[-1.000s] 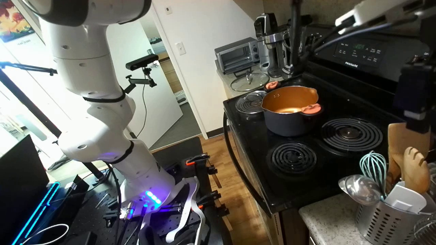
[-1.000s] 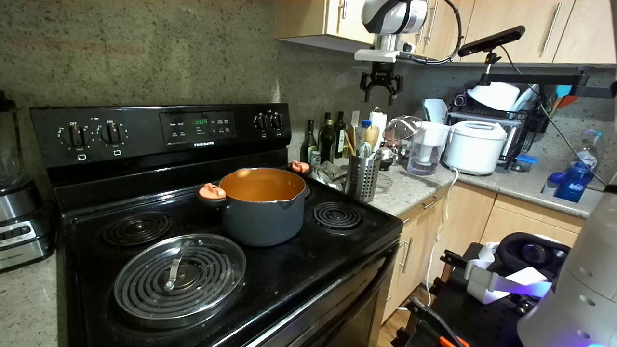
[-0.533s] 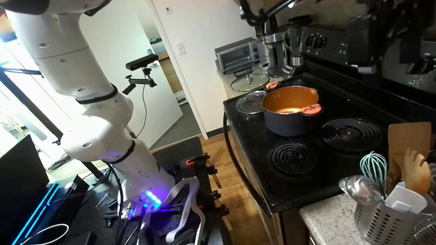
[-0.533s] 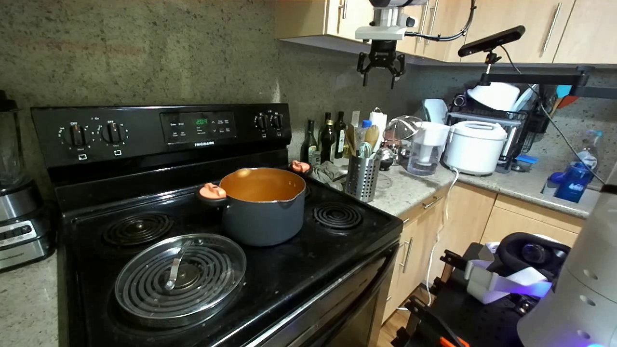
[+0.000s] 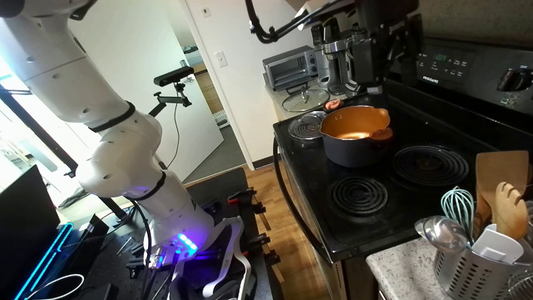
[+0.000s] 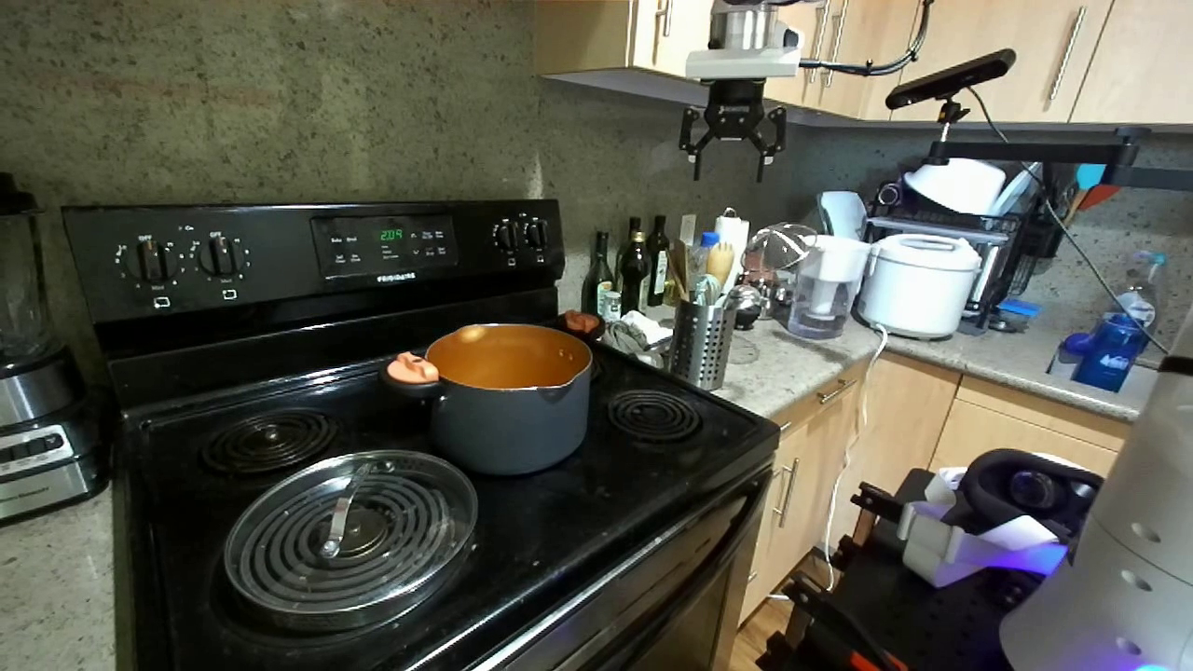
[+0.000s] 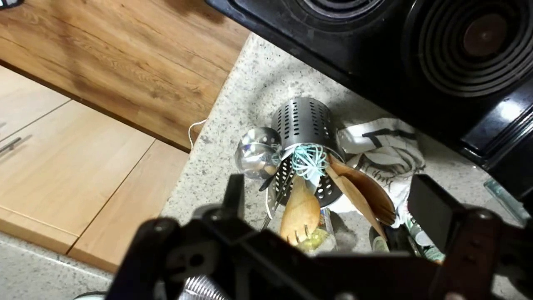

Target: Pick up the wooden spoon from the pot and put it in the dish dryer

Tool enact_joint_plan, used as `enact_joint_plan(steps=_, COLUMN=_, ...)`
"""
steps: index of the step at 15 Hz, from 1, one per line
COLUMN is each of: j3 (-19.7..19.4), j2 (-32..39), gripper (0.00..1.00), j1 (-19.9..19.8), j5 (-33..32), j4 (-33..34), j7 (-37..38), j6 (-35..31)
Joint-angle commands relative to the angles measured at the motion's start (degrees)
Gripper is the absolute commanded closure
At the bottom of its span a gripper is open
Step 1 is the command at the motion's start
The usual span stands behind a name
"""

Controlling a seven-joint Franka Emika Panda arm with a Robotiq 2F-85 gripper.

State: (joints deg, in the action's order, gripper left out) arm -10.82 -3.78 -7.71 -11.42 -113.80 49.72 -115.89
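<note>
The pot (image 5: 352,152) stands on the stove, dark outside and orange inside; it also shows in an exterior view (image 6: 508,429). No spoon shows inside it. The slim wooden spoon cannot be made out. The utensil holder is a perforated metal caddy (image 5: 470,271) on the counter, seen in an exterior view (image 6: 701,345) and the wrist view (image 7: 304,121). It holds a ladle (image 5: 443,233), teal whisk (image 5: 458,208), flat spatula (image 5: 501,171) and slotted wooden utensils (image 7: 300,208). My gripper (image 6: 729,173) is open and empty, high up; the caddy shows between its fingers (image 7: 329,200).
A glass lid (image 6: 349,540) lies on a front burner. Dark bottles (image 6: 634,266), a crumpled cloth (image 7: 385,154), a water pitcher (image 6: 828,284), a rice cooker (image 6: 918,284) and a black dish rack (image 6: 1002,242) stand behind. Wall cabinets (image 6: 596,37) hang near the arm.
The gripper has moved leftward across an exterior view, and its shadow now falls on a pot handle. The fingers look wider apart in the facing exterior view. The pot and caddy stay put.
</note>
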Motion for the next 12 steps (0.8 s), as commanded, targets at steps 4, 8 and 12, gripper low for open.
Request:
enact_joint_plan(steps=4, j3=1.0, j2=-0.9, gripper=0.00, j1=-1.1, j5=0.0, j4=-0.9, j7=-0.3, j6=0.0)
enact_joint_plan(steps=8, j3=1.0, j2=-0.9, gripper=0.00, j1=-1.1, j5=0.0, j4=-1.0, j7=-0.3, j6=-0.2)
enact_joint_plan(steps=12, j3=1.0, j2=-0.9, gripper=0.00, j1=-1.1, j5=0.0, j4=-1.0, j7=-0.3, j6=-0.2)
